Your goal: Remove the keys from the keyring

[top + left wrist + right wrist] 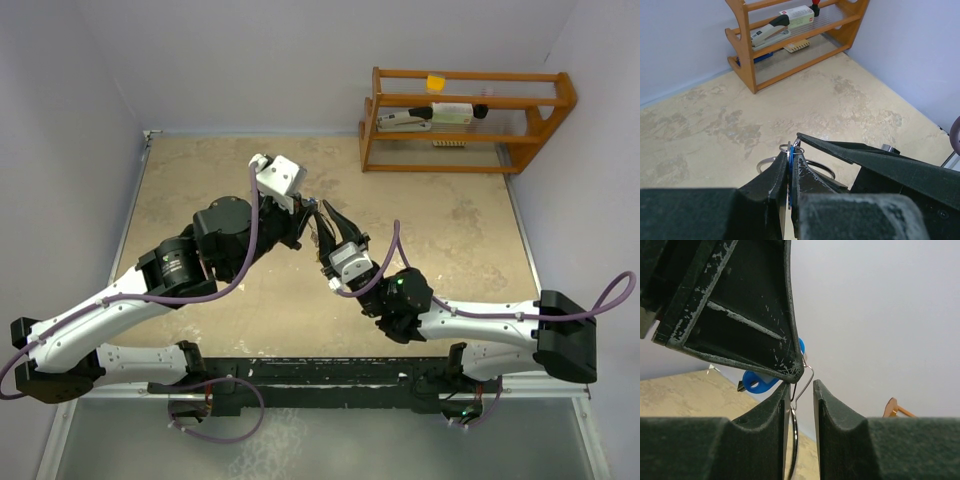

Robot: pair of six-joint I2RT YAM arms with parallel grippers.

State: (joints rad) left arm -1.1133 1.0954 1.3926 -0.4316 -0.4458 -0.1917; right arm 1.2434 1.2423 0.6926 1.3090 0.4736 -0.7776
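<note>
Up over the mottled beige tabletop [450, 230], both my arms reach inward and meet tip to tip. My left fingers [781, 175] clamp the blue-headed metal key [789, 171]. The thin silver wire keyring [804, 385] hangs just past their tips. Only my right wrist view shows it threading the narrow gap between my right fingers [784, 402], unpinched.

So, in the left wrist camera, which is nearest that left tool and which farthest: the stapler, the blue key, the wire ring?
1. blue key, pinched in the left tool itself.
2. keyring, its wire loops just beyond the tips, on both sides.
3. stapler, far back on the wooden rack, upper left.
</note>
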